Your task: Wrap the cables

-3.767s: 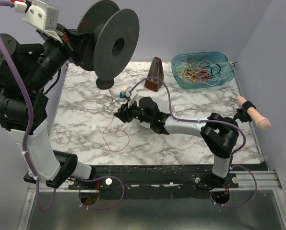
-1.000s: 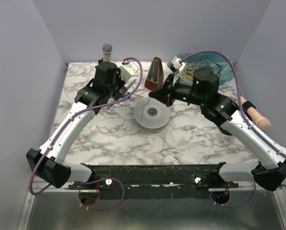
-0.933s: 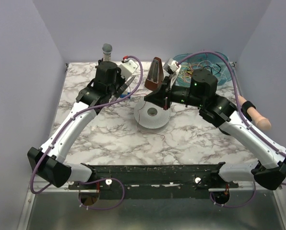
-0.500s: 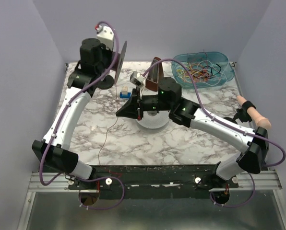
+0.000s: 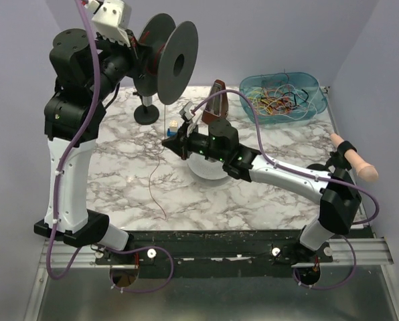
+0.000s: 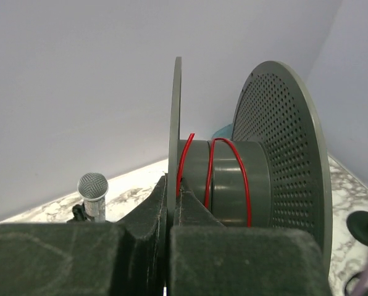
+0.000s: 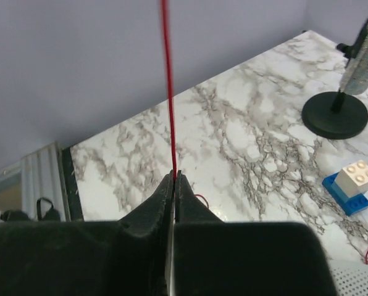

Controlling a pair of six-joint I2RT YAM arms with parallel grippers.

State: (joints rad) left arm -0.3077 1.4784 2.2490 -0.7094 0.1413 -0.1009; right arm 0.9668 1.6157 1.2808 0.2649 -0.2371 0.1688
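High at left, the left gripper (image 6: pixel 173 190), clamped on the spool (image 6: pixel 236 180), has come down; the right gripper (image 7: pixel 174 180) pinches the cable (image 7: pixel 167 92).

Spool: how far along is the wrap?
Done: about two red cable turns on the spool hub. In hand: left end effector clamps the spool flange, right end effector pinches the cable. Left: loose tail on the table, plus the tangle in the bin.
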